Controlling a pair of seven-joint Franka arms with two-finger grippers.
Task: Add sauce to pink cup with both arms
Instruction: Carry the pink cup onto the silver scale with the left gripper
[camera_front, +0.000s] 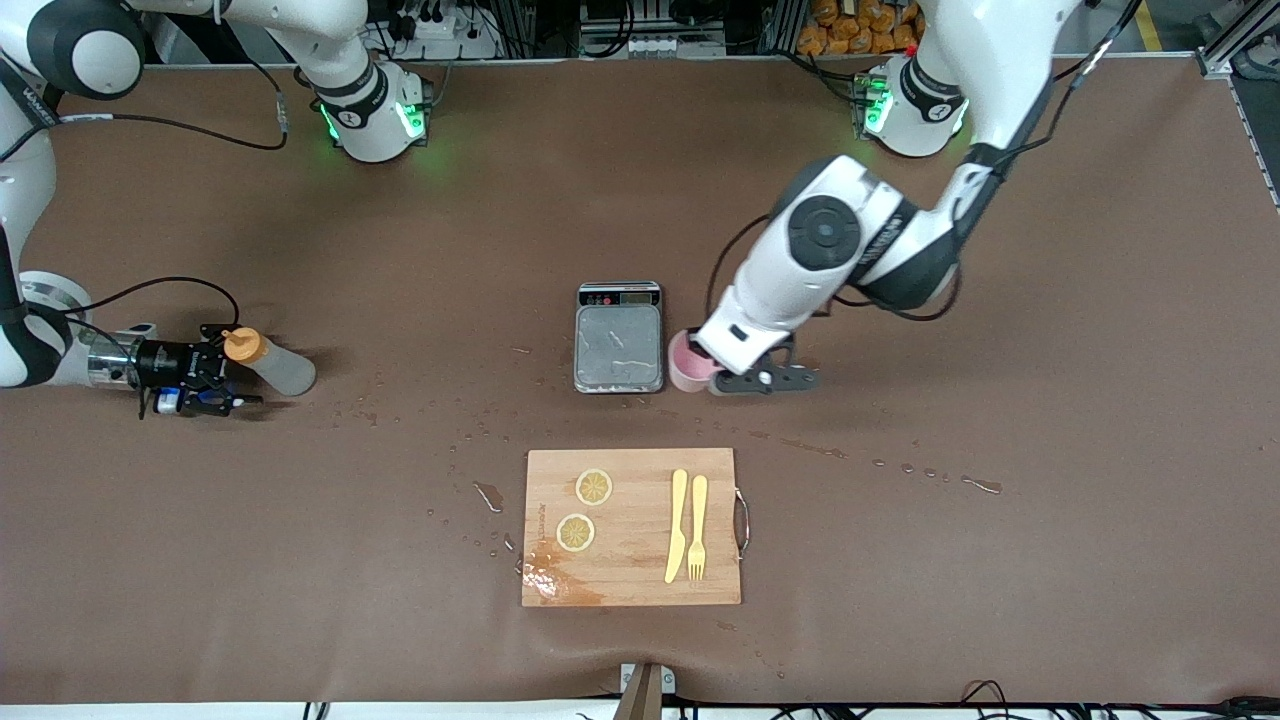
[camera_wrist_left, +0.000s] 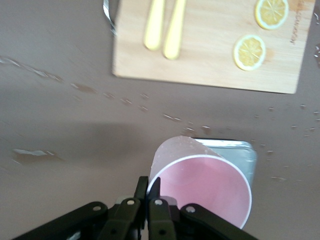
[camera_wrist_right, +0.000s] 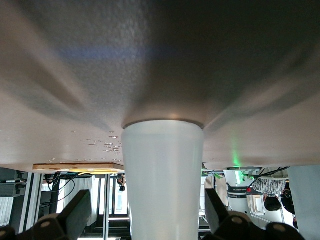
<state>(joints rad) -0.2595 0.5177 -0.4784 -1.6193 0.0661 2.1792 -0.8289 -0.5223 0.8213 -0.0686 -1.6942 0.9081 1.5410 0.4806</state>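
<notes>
While the right arm is down at the counter (camera_front: 1000, 500), start with the front view. You have the right claw (camera_front: 215, 385) low at the right arm's end of the counter, beside the sauce bottle (camera_front: 272, 364), which stands upright with its orange cap (camera_front: 242, 345) on top. Whether those fingers have closed on it you cannot tell from here. The left claw (camera_front: 738, 378) sits at the pink cup (camera_front: 688, 362), which is held up just beside the grey scale (camera_front: 619, 337), toward the left arm's end. Nearer the camera lies a wooden cutting board (camera_front: 632, 580) with two lemon slices (camera_front: 594, 487), a yellow knife (camera_front: 677, 525) and a fork (camera_front: 697, 527). Water droplets (camera_front: 470, 435) spot the counter.

Left wrist view: the left claw (camera_wrist_left: 148, 192) is pinched narrow on the pink cup's (camera_wrist_left: 210, 185) rim wall, one finger inside, one outside. The cup looks tilted, its mouth turned toward the lens.

Right wrist view: the sauce bottle's (camera_wrist_right: 162, 180) pale body stands between the two fingers (camera_wrist_right: 75, 212), which are set wide, apart from it on both sides. Not yet gripped.

Risks, as I judge them: a thin rim pinch may let the cup swivel or slip, more so with a wet counter. A slick, soft bottle may squirt early if you clamp hard, or slide out if you clamp lightly.
</notes>
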